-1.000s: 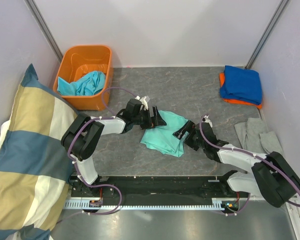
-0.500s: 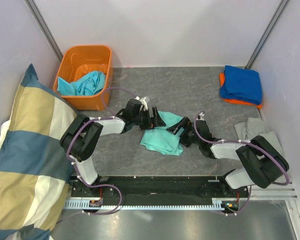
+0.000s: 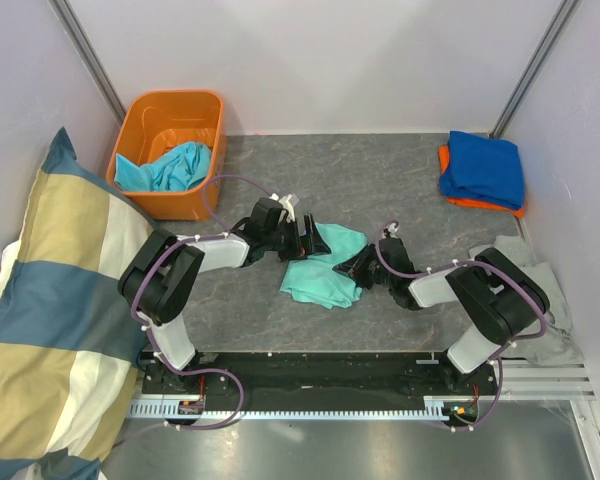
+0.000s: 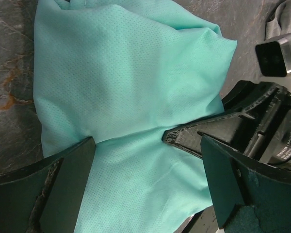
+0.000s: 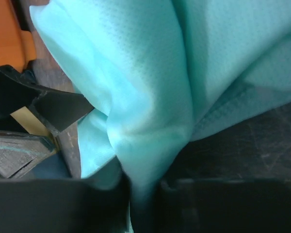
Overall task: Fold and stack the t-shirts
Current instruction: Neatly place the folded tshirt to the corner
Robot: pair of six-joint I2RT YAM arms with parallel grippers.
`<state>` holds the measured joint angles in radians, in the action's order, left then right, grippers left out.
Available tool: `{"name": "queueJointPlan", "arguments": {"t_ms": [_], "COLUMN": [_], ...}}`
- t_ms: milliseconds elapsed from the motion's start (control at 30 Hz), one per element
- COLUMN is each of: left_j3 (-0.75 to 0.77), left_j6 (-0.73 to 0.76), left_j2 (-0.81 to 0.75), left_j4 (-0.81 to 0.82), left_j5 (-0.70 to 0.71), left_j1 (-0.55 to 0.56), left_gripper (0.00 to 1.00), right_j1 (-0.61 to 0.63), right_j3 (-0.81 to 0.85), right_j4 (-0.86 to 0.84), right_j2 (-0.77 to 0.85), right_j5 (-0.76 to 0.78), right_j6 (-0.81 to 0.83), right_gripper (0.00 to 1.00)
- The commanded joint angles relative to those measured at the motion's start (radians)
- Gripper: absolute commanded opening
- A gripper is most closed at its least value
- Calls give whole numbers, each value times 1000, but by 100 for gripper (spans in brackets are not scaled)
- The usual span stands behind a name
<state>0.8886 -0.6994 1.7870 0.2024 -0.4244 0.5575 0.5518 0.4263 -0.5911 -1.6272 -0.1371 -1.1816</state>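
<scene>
Top view: the crumpled mint-teal cotton t-shirt (image 3: 325,272) lies at the centre of the grey stone-patterned bench (image 3: 380,180).

Left wrist view: the left pincer (image 4: 145,150) stands wide apart over the fabric, which shows a fine dimpled weave and soft creases.

Right wrist view: the right pincer (image 5: 140,194) is clamped on 1 bunched fold of the t-shirt.

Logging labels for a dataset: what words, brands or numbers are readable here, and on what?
None readable.
The mint t-shirt, blue t-shirt, orange bin and striped pillow show no print.
Any marking on the round black housing is too blurred to read.
</scene>
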Motion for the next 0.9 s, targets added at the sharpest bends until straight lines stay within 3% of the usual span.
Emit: {"name": "queueJointPlan", "arguments": {"t_ms": [0,33,233,433,633,867], "left_j3": [-36,-34,48,151,153,70], "left_j6": [41,43,89,124,144,129], "left_j2": [-1,-6,-50,-205,-281,-331], "left_j4": [-120,-121,-222,-322,-360,-359], "left_j5": [21,26,32,29,7,-23], "left_j1": [1,1,-4,-19,-27,-33], "left_gripper": [100,100,100,100,100,100], "right_j1": [3,3,3,-1,-33,-107], "right_j3": [-31,-26,29,205,589,1179], "right_j4": [218,220,306,558,937,1287], "right_j2": [-88,-92,-80,-51,-154,-422], "right_j5": [22,21,28,105,292,526], "right_j6": [66,72,135,328,563,857], "right_gripper": [7,0,0,0,0,0]}}
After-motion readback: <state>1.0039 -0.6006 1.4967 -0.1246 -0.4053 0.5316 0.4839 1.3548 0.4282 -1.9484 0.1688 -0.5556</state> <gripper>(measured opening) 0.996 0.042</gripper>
